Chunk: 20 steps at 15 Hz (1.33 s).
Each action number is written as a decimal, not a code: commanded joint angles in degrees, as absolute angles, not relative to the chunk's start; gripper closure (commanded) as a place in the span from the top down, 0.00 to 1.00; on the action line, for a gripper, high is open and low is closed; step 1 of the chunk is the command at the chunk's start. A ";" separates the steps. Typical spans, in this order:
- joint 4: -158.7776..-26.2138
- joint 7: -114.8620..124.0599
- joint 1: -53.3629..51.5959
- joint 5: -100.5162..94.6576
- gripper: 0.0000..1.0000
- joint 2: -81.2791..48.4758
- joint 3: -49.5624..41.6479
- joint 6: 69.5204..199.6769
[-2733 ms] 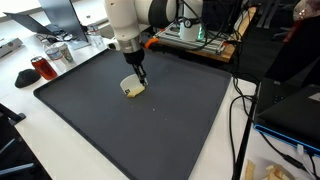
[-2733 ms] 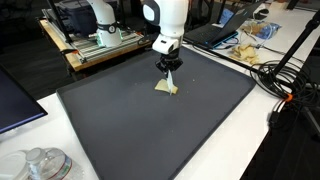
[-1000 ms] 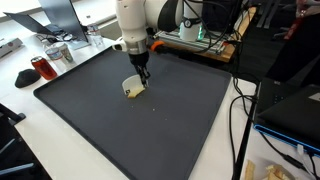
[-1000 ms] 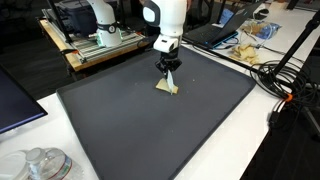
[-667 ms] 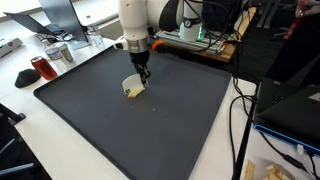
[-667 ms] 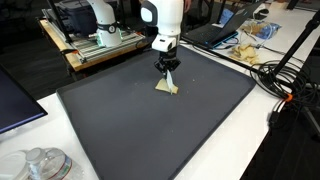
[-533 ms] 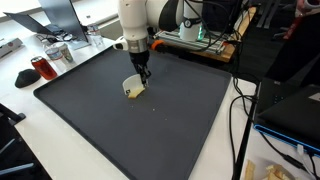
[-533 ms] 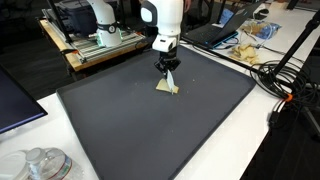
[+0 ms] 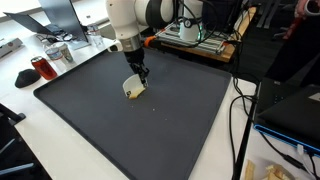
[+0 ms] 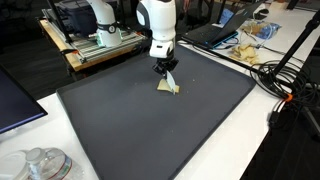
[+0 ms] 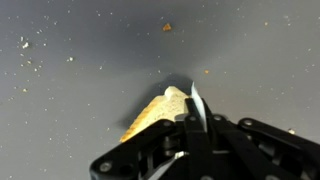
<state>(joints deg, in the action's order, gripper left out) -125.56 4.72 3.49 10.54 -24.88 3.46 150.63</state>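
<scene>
- One pale yellow wedge point(image 11: 158, 112) lies on the dark mat point(image 9: 150, 130), towards the far half of it in both exterior views.
- In the wrist view its long axis runs on a diagonal, from lower left to upper right. The narrow end is at the lower left, and the wide end is up and right, at the fingertips.
- The hand point(image 11: 192, 120) comes down almost upright over the wedge with its fingers closed on a thin white thing. That thing meets the wedge's wide end, but I cannot tell whether it presses against it.
- In an exterior view the wedge point(image 9: 134, 89) sits just below and to the left of the hand point(image 9: 142, 78). In an exterior view from the opposite side, the wedge point(image 10: 169, 87) sits right under the hand point(image 10: 168, 74).
- An orange crumb point(image 11: 167, 27) lies on the mat well apart from the wedge, among pale specks.
- The mat covers most of the white table point(image 9: 25, 140), and a red can point(image 9: 42, 68) stands off the mat's corner.
</scene>
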 commanded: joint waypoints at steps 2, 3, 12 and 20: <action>-121.78 6.01 1.68 8.44 0.01 -29.65 1.20 144.59; -121.23 7.47 0.77 7.47 0.01 -29.78 0.31 144.52; -120.00 20.40 -7.04 -2.29 0.01 -31.20 -6.42 151.84; -117.06 21.25 -7.78 -3.33 0.01 -32.22 -6.88 148.57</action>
